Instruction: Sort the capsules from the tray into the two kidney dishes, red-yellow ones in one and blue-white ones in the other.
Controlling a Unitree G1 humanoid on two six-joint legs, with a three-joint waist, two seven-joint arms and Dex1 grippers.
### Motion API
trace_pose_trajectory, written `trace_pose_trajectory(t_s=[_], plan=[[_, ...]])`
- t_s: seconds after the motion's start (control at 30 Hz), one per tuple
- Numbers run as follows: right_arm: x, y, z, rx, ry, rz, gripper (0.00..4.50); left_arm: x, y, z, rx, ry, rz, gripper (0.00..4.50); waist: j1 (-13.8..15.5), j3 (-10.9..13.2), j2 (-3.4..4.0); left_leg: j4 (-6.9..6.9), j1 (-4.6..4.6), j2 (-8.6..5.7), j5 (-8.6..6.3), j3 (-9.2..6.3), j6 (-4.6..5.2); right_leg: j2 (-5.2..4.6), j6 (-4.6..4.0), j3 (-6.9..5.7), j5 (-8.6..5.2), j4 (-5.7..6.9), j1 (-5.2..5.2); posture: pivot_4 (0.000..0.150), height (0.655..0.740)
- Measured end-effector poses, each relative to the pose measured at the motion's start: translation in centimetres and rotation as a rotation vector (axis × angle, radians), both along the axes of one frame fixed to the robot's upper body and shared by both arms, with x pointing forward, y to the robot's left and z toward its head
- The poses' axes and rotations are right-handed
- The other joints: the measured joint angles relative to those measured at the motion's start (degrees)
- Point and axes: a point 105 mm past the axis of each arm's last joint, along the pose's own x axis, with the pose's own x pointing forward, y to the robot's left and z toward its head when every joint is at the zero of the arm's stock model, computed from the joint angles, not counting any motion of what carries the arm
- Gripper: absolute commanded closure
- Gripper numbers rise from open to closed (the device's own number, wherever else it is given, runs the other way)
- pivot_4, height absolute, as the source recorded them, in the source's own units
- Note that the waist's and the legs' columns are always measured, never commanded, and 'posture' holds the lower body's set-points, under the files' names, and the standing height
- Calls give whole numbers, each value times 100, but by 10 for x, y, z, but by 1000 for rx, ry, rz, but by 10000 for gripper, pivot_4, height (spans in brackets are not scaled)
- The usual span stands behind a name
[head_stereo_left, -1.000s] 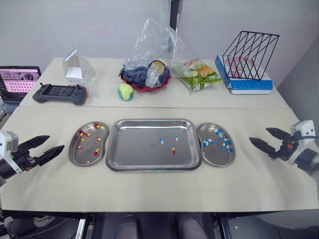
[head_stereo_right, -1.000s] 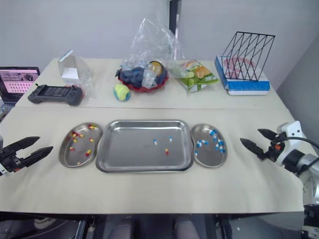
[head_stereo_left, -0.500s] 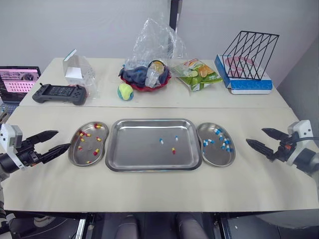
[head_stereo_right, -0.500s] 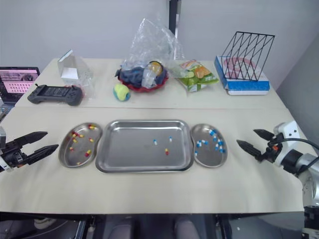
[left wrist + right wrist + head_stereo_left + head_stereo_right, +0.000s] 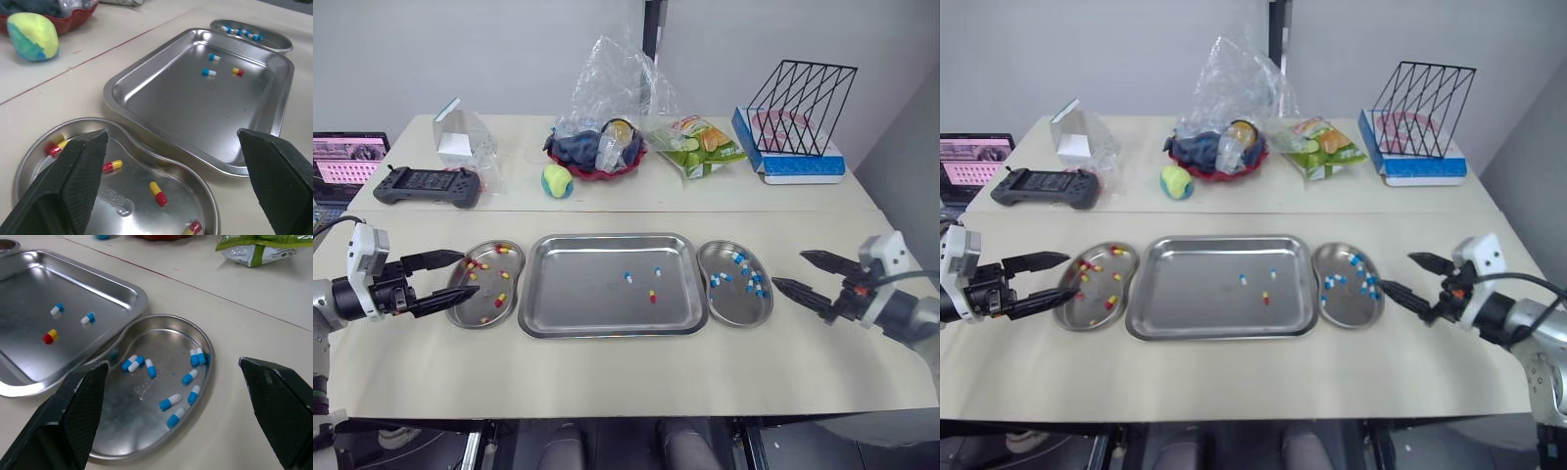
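A long beige table (image 5: 607, 372) is carrying everything. At its far side a black wire rack (image 5: 800, 96) is standing on a flat box, and a clear plastic bag (image 5: 612, 83) is rising over a red bowl, with a yellow-green ball (image 5: 557, 180) just beside it.

The steel tray (image 5: 587, 294) is lying at the middle of the near side. 2 steel kidney dishes are flanking it, each just beside a short edge. The left kidney dish (image 5: 127, 196) is holding several red-yellow capsules (image 5: 111, 165). The right kidney dish (image 5: 122, 426) is holding several blue-white capsules (image 5: 168, 402).

The left gripper (image 5: 470, 274) is hovering with its 2 fingers spread apart and nothing between them, the tips reaching over the left dish's outer side. The right gripper (image 5: 788, 269) is likewise gaping and empty, its nearer tip close to the right dish's outer rim but not touching it.

3 capsules are lying on the tray floor, right of centre: 2 blue-white ones (image 5: 628, 276) (image 5: 658, 271) near each other, and 1 red-yellow one (image 5: 652, 295) just nearer the robot.
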Motion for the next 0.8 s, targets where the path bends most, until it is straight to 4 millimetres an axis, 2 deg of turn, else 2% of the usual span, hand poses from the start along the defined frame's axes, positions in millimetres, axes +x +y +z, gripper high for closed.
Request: trace_pose_trajectory(t_s=[0.13,0.2,0.27,0.37,0.63,0.8], plan=[[7,26,-2,29,33,43,0,-8,7,-5,15,36,17,593,2,1,-2,1,-2,0,0,0,0,0,0,0,-1,-1,-2,1500,7174],[15,51,1,53,26,98,0,-14,14,-2,28,37,40,593,-43,1,-1,0,-2,1,0,0,0,0,-1,0,-1,2,-4,1500,7174],[27,87,2,66,32,164,0,-21,16,1,44,16,61,593,-99,3,1,-4,-2,3,0,0,0,0,-3,0,-2,4,-7,1500,7174],[33,114,-6,19,56,206,0,-30,16,-2,51,17,90,593,-78,3,2,-5,-15,4,0,-2,0,-3,-3,-7,-4,-2,-16,1500,7174],[52,171,-13,3,47,196,0,-41,9,-3,17,7,153,593,-64,2,-1,0,-29,3,1,-9,-3,-15,-4,-37,-3,8,-29,1500,7174],[61,179,-20,20,94,153,0,-41,7,8,22,-42,165,593,-69,1,-2,-2,-27,0,1,-10,-3,-35,-6,-79,-3,8,-29,1500,7174]])
